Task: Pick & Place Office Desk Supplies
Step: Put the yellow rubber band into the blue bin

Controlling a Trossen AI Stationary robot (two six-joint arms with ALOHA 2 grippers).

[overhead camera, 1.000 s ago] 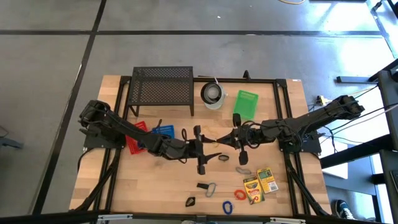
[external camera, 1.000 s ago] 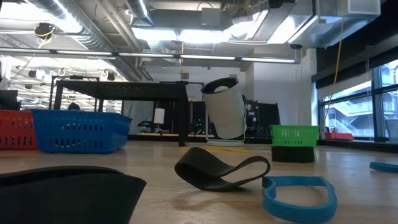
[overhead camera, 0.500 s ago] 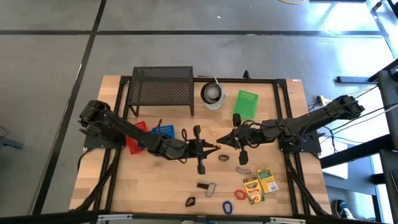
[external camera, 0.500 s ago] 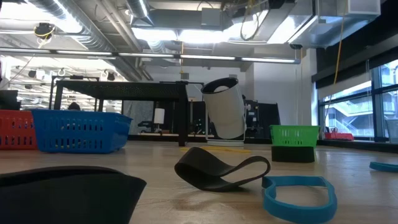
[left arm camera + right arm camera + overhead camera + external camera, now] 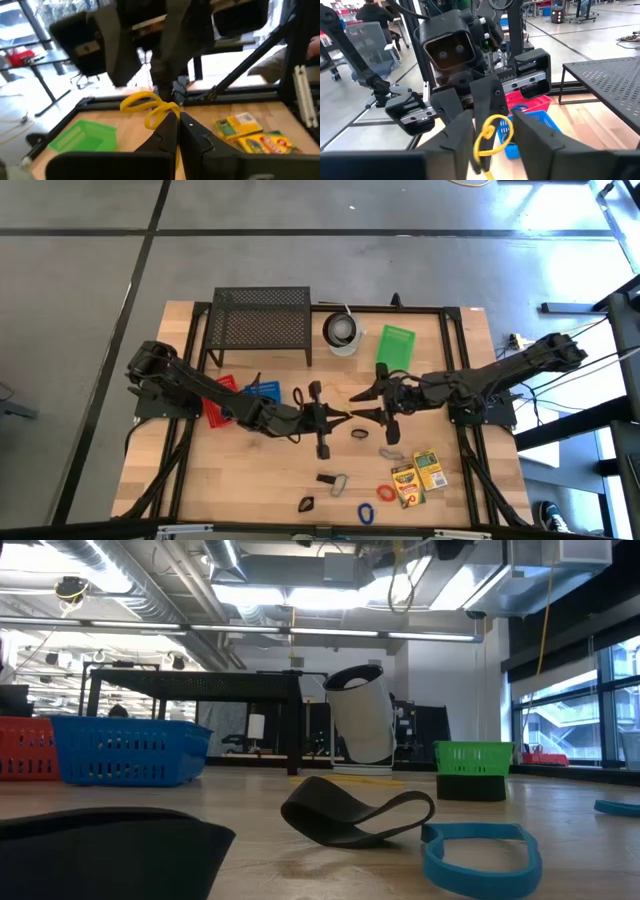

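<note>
A yellow rubber band (image 5: 148, 106) is held above the middle of the table between my two grippers, which face each other. My left gripper (image 5: 341, 418) is shut on it. My right gripper (image 5: 364, 405) is open, with one finger on each side of the band (image 5: 493, 132); I see no touch. On the table near the front lie a black band (image 5: 357, 435), a silver clip (image 5: 390, 452), two crayon boxes (image 5: 418, 477), a red band (image 5: 385, 492), a blue band (image 5: 365, 512) and black clips (image 5: 325, 478). My left gripper pinches the yellow rubber band between its two fingertips, at the band's near loop (image 5: 168, 113). The fingers lie about level and point toward the table's right. The band is lifted clear of the table, and its twisted loops stick out past the fingertips toward my right gripper.
Red (image 5: 222, 402) and blue (image 5: 262, 392) baskets stand by my left arm, and a green basket (image 5: 397, 345) at the far right. A black mesh rack (image 5: 260, 320) and a white cup (image 5: 343, 332) stand along the far edge.
My left gripper has shut on the yellow band, then my right gripper has opened and let go of it. Both hands have stayed where they were, and the band remains in the air between them.
</note>
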